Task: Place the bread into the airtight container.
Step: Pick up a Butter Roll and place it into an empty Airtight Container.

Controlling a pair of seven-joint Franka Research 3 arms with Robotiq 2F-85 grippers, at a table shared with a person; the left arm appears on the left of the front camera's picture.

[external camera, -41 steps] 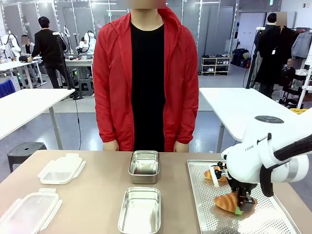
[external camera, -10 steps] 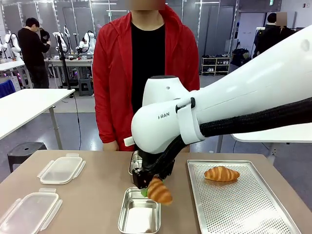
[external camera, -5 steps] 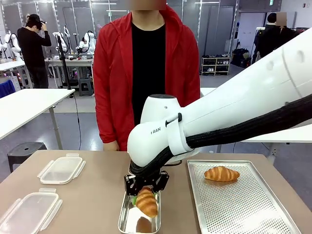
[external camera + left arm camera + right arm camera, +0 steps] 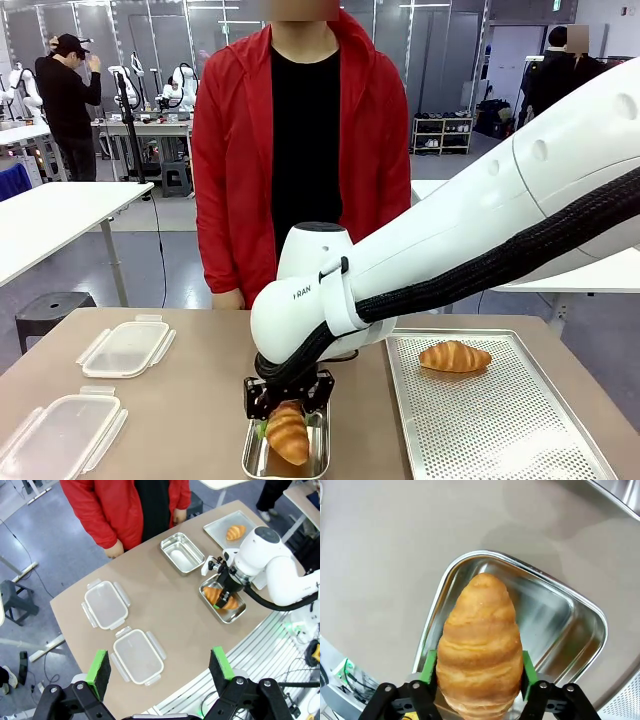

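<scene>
The bread, a golden croissant (image 4: 288,432), sits between the green pads (image 4: 428,667) of my right gripper (image 4: 285,420), which press on both of its sides. It is low over the near steel container (image 4: 250,462), its tip pointing into the pan (image 4: 560,610). I cannot tell whether it touches the bottom. From above, the left wrist view shows the same croissant (image 4: 222,597) in the pan (image 4: 236,616). My left gripper (image 4: 159,672) hangs open high above the table with nothing in it.
A second steel container (image 4: 296,342) stands just beyond the near one. A perforated tray (image 4: 490,425) at the right holds another croissant (image 4: 455,356). Two clear lids (image 4: 125,347) (image 4: 55,435) lie at the left. A person in a red jacket (image 4: 230,180) stands at the far edge.
My right arm has carried the croissant from the tray leftward and, over the last second, down into the near container. The croissant stays between the pads.
</scene>
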